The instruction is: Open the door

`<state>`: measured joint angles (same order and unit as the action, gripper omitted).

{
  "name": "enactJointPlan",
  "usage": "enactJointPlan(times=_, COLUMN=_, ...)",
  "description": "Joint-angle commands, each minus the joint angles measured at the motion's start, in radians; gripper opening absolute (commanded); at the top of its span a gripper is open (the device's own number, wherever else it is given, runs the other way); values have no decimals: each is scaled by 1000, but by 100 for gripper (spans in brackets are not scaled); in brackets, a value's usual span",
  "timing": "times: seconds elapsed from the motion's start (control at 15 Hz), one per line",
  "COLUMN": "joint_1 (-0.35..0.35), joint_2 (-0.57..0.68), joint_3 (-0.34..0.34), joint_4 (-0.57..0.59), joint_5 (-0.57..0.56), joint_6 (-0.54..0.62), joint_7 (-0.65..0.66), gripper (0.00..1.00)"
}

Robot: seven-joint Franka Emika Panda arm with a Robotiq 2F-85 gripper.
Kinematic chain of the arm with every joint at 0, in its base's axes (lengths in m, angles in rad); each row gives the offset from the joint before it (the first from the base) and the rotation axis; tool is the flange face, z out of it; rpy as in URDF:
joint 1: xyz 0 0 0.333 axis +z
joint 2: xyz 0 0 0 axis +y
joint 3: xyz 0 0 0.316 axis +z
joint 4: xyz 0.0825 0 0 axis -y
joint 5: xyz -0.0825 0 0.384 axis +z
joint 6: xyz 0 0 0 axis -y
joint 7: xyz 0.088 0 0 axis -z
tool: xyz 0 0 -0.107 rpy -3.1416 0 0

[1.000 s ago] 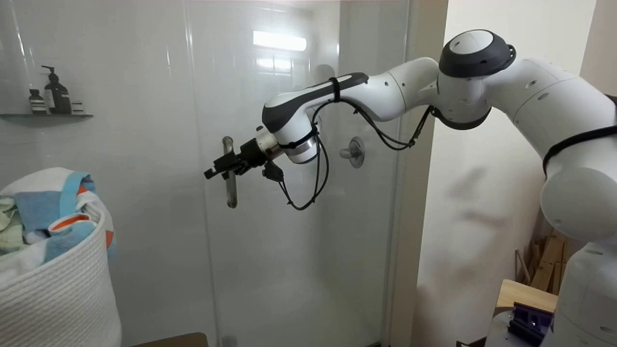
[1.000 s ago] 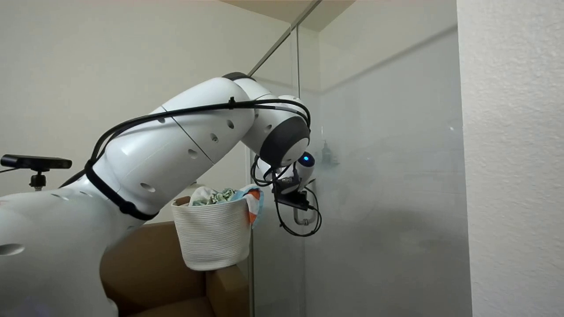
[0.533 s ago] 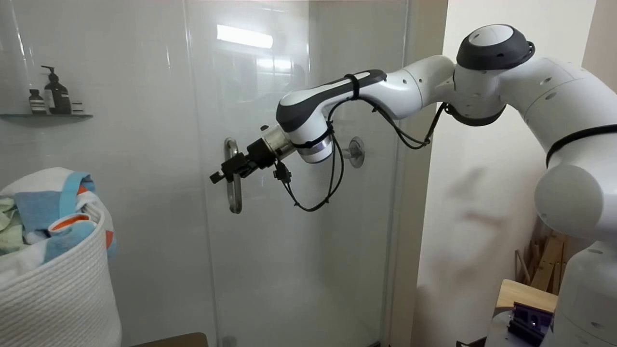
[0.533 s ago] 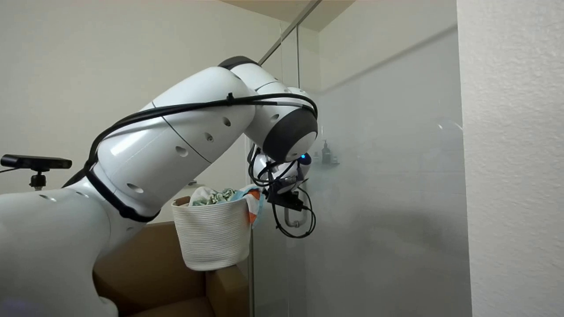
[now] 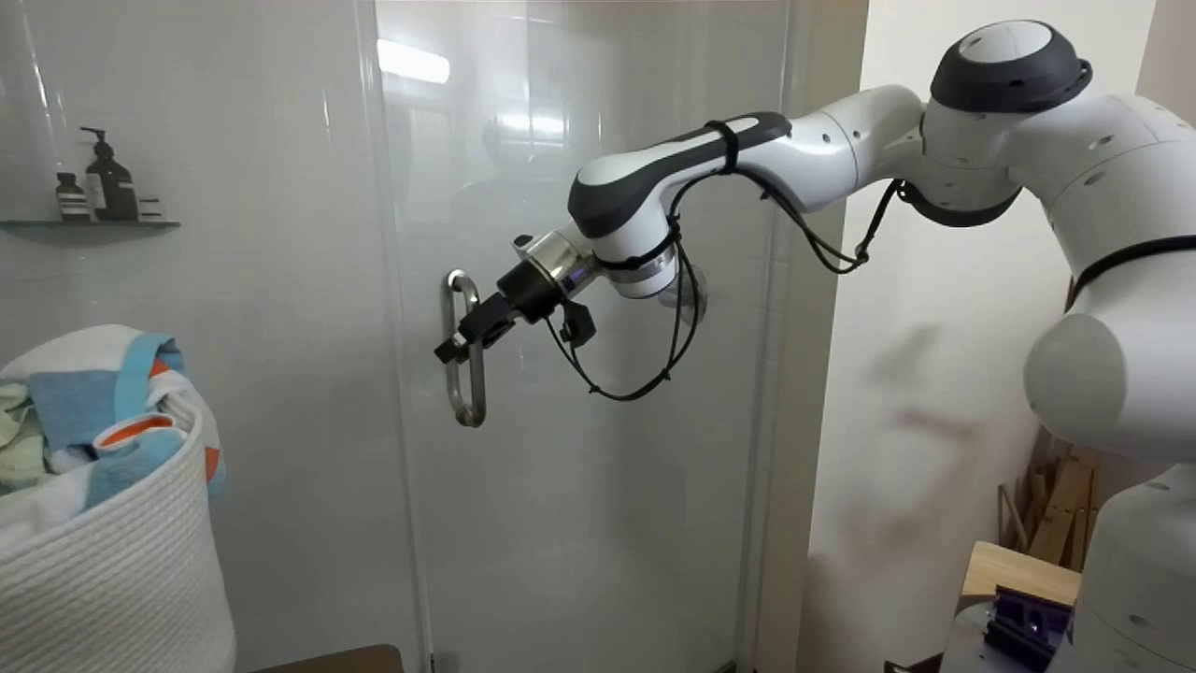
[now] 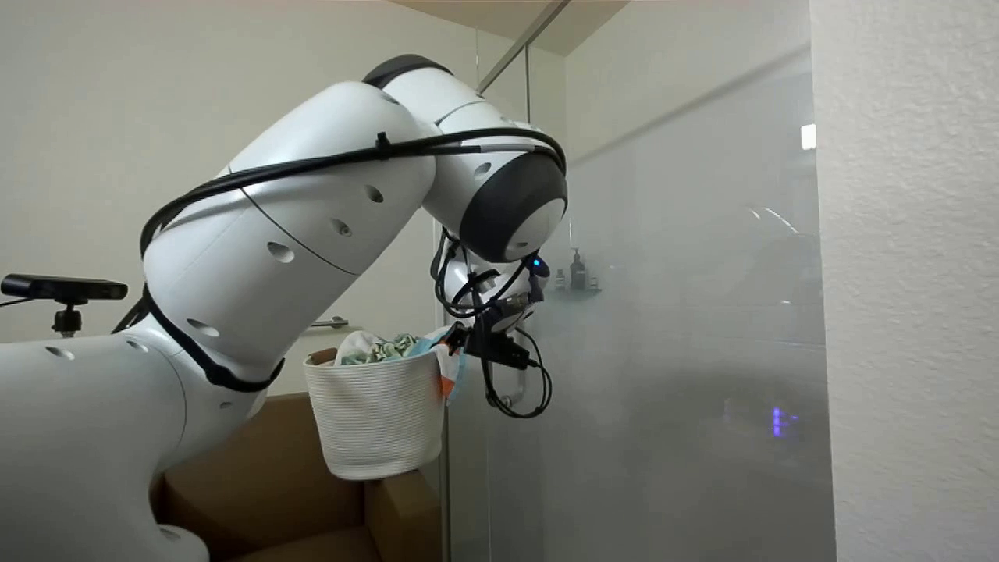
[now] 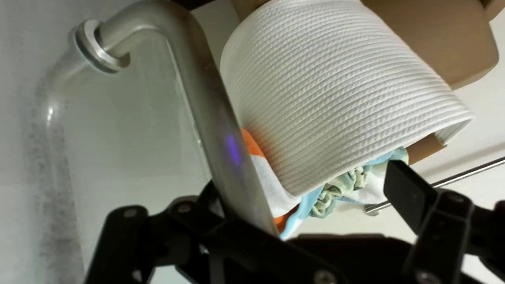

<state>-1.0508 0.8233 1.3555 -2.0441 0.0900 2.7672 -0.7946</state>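
Observation:
The clear glass door (image 5: 579, 505) stands slightly swung out; its glass also fills the right of an exterior view (image 6: 663, 336). Its silver bar handle (image 5: 477, 383) is vertical, and in the wrist view the handle (image 7: 213, 110) runs down to the left finger. My gripper (image 5: 454, 350) is at the middle of the handle. In the wrist view the jaws (image 7: 309, 197) are wide apart, with the left finger hooked behind the bar on the glass side and the right finger free in the air. The gripper shows below the arm in an exterior view.
A white woven basket (image 5: 103, 579) with towels stands beside the door, on a brown armchair (image 6: 273, 476). A towel bar (image 7: 465, 177) is on the wall behind. A shelf with bottles (image 5: 89, 224) is inside the shower. A wall (image 6: 905, 273) borders the glass.
The door's handle edge has swung outward, the handle moving right in an exterior view and left in another. My arm has drawn back with it, its elbow rising, the gripper staying at the handle.

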Motion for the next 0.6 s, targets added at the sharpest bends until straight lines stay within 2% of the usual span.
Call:
enactJointPlan(times=0.0, joint_1=-57, joint_2=-39, joint_3=145, joint_4=-68, joint_5=0, joint_6=-114, joint_7=13, gripper=100)
enactJointPlan(times=0.27, joint_1=-143, joint_2=-79, joint_3=219, joint_4=-116, joint_5=12, joint_6=-200, joint_7=17, gripper=100)
enactJointPlan(times=0.47, joint_1=-187, joint_2=-121, joint_3=264, joint_4=-136, joint_5=-5, joint_6=-212, joint_7=28, gripper=100)
enactJointPlan(times=0.53, joint_1=-193, joint_2=-93, joint_3=155, joint_4=-135, joint_5=-20, joint_6=-175, joint_7=3, gripper=100)
